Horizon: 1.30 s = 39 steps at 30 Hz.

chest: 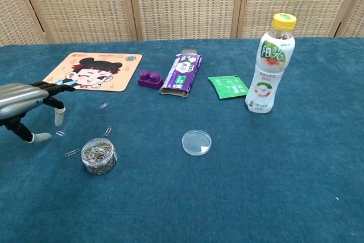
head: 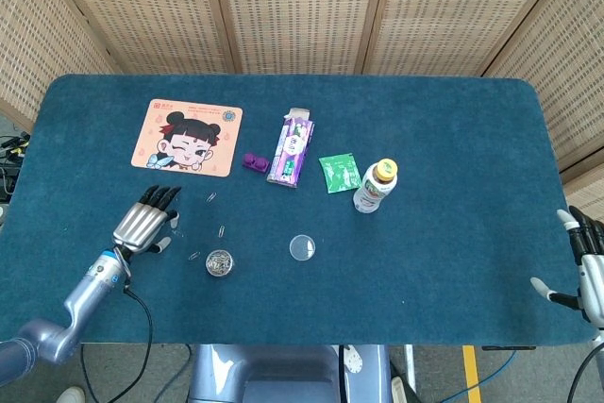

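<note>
My left hand [head: 143, 224] hovers low over the blue table [head: 453, 139] at the front left, fingers spread and holding nothing. In the chest view the left hand [chest: 23, 105] has its fingertips just above a loose paper clip [chest: 60, 134]. A small clear jar of paper clips [head: 219, 262] [chest: 98, 155] stands just right of it, with its round clear lid [head: 302, 248] [chest: 197, 141] lying further right. My right hand [head: 585, 266] stays at the table's right front edge, fingers apart and empty; the chest view does not show it.
More loose clips [chest: 108, 131] [chest: 104, 105] [chest: 71, 152] lie around the jar. Behind them are a cartoon mouse pad [head: 187, 137], a purple block [head: 252, 161], a purple carton [head: 292, 146], a green sachet [head: 338, 173] and an upright yellow-capped bottle [head: 375, 186] [chest: 268, 64].
</note>
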Available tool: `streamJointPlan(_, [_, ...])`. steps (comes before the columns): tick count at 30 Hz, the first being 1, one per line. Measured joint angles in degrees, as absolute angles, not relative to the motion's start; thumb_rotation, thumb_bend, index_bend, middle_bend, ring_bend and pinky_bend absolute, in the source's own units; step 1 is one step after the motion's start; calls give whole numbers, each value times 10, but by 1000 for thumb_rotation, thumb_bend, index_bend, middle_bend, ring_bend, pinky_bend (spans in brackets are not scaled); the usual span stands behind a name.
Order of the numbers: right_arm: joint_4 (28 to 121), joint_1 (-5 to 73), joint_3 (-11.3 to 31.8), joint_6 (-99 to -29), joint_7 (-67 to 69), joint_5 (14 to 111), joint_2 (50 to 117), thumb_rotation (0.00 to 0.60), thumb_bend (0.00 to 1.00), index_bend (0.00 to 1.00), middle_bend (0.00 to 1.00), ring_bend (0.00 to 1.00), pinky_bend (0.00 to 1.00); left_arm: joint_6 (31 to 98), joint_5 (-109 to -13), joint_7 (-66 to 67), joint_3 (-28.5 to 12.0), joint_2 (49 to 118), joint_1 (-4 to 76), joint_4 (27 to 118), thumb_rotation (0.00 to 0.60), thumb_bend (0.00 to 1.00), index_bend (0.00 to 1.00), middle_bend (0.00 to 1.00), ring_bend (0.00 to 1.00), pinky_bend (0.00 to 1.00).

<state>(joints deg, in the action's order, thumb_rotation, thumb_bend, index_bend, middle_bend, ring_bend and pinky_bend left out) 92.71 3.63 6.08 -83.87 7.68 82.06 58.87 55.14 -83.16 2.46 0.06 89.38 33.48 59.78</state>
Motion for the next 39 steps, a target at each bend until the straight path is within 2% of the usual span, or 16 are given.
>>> streamJointPlan(25, [926,38,59,-833,81,821,585,600,0,0,0,0,0,535,-820,36,-6,918,339,585,600,408,508,0,0,0])
streamJointPlan(39, [927,38,59,-832,81,819,585,600,0,0,0,0,0,526,-815,32,-5,936,339,563,600,416,527,0,0,0])
